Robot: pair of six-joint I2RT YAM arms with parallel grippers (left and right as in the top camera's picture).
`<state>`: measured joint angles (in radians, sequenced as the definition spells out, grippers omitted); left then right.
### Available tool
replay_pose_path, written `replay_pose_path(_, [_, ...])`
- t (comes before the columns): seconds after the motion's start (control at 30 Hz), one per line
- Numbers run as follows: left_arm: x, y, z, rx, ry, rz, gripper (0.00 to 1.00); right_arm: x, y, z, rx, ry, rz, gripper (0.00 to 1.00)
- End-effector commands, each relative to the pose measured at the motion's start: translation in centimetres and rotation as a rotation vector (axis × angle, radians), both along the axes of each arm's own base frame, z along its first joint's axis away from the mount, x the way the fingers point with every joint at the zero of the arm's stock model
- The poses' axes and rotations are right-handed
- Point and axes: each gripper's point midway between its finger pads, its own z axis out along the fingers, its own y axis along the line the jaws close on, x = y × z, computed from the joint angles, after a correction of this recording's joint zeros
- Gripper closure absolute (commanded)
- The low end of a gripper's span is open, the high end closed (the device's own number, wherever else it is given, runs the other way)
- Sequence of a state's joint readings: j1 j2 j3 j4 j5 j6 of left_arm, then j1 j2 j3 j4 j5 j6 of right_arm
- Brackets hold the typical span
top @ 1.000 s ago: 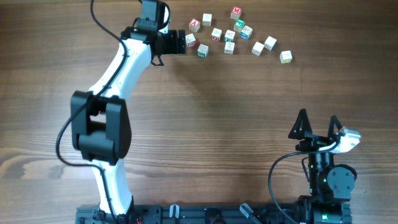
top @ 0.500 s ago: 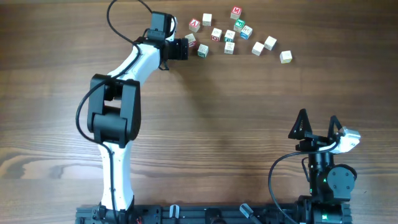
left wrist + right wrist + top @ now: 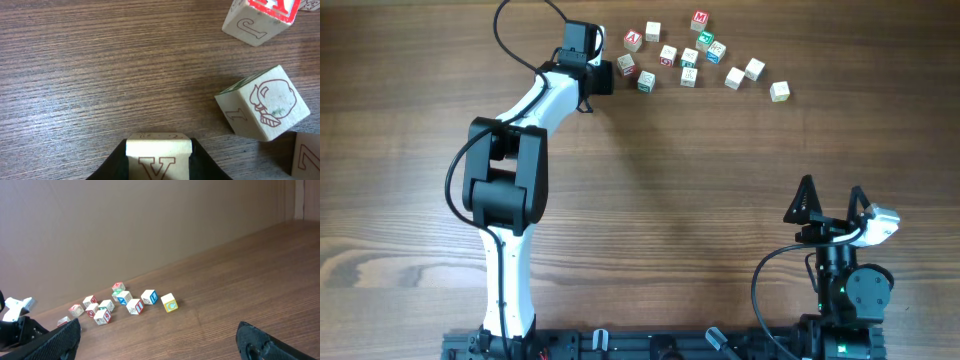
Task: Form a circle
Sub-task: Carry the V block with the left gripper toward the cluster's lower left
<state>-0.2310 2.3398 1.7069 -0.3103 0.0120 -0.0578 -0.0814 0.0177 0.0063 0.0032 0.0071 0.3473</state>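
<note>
Left gripper [image 3: 158,169] clamped on the V block [image 3: 158,148] at the left end of the loose block cluster [image 3: 690,55], no ring yet; we could clip the neighbour block [image 3: 262,102] dragging it sideways.

brown outline V on the bottom cube [image 3: 158,150], J on the top-right cube [image 3: 250,25], a 1 or maybe I on the middle cube [image 3: 260,105], rest too tiny to read tbh
</note>
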Motion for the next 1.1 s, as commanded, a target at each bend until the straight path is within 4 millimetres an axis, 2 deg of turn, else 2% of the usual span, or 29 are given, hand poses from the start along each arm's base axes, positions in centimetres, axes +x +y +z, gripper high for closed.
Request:
replay_pose_path(0.0, [-0.6,-1.8,2.3,-0.002,-0.011,-0.030,0.79,0.0,0.2,0.1,0.000,-0.004,0.009,0.00])
replay_pose_path(0.13, [-2.8,-4.9,7.5,-0.009,-0.034,-0.093,0.73,0.0,0.2,0.1,0.000,-0.004,0.009,0.00])
replay_pose_path(0.23, [-5.0,-7.2,11.2,-0.033,-0.043,-0.118,0.73,0.0,0.2,0.1,0.000,-0.004,0.009,0.00])
replay_pose_path(0.33, [-7.1,-8.2,12.4,-0.059,-0.001,-0.095,0.77,0.0,0.2,0.1,0.000,-0.004,0.009,0.00])
replay_pose_path(0.4, [-8.9,-8.5,11.5,-0.060,0.079,-0.068,0.78,0.0,0.2,0.1,0.000,-0.004,0.009,0.01])
replay_pose_path(0.47, [-11.2,-8.2,9.8,-0.057,0.187,-0.012,0.81,0.0,0.2,0.1,0.000,-0.004,0.009,0.00])
replay_pose_path(0.63, [-13.9,-9.4,6.7,-0.034,0.256,-0.025,0.81,0.0,0.2,0.1,0.000,-0.004,0.009,0.00])
replay_pose_path(0.77, [-15.6,-10.2,3.9,0.012,0.257,-0.050,0.80,0.0,0.2,0.1,0.000,-0.004,0.009,0.00])
replay_pose_path(0.9, [-16.9,-9.9,1.2,0.047,0.252,-0.051,0.77,0.0,0.2,0.1,0.000,-0.004,0.009,0.00])
replay_pose_path(0.97, [-17.1,-9.7,0.3,0.019,0.254,-0.003,0.77,0.0,0.2,0.1,0.000,-0.004,0.009,0.00])
replay_pose_path(1.07, [-16.7,-10.0,0.0,-0.053,0.240,0.092,0.77,0.0,0.2,0.1,0.000,-0.004,0.009,0.00])
